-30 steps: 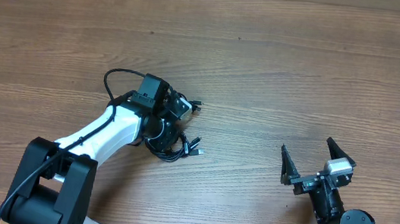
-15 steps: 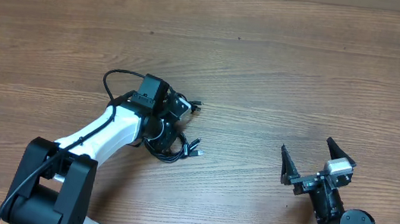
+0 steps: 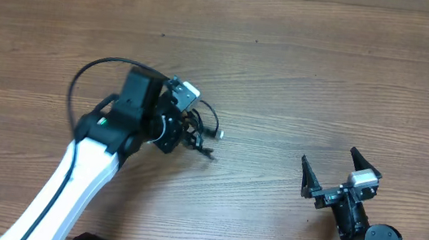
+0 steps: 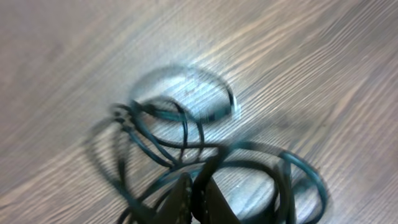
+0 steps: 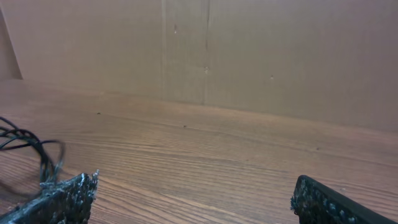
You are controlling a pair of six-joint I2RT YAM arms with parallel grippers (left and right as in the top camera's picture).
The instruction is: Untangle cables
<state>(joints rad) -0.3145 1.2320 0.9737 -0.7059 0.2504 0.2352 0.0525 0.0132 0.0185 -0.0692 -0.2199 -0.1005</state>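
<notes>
Cables [image 3: 197, 130] update: I'm reading this as the very first bit of the untangle, the grab-and-lift, and no strand is looking separated yet. Going big to small, with everything placed off the left gripper [image 3: 180, 131].

The wooden table [image 3: 327, 68] is running under it in every direction. The white left arm [image 3: 86, 162] is reaching in from behind it. The right gripper [image 3: 332, 174] is sitting well apart from it, off to the robot's right, with its jaws gaping wide and gripping nothing.

The left gripper itself is pinching fully shut on the cables, and the wrist view is showing dark strands coming out right at its tips [image 4: 194, 186]. The bundle is hanging right at those tips as a knot of loops, lifted well clear of the wood going by the blur and shadow. Two small plug ends [image 3: 217, 135] are poking out just beside it.

Next move, I'm guessing, is bringing the right gripper across to take a loose loop or plug and pull it away. Nothing is blocking that path; the crossing loops themselves are the snag
</notes>
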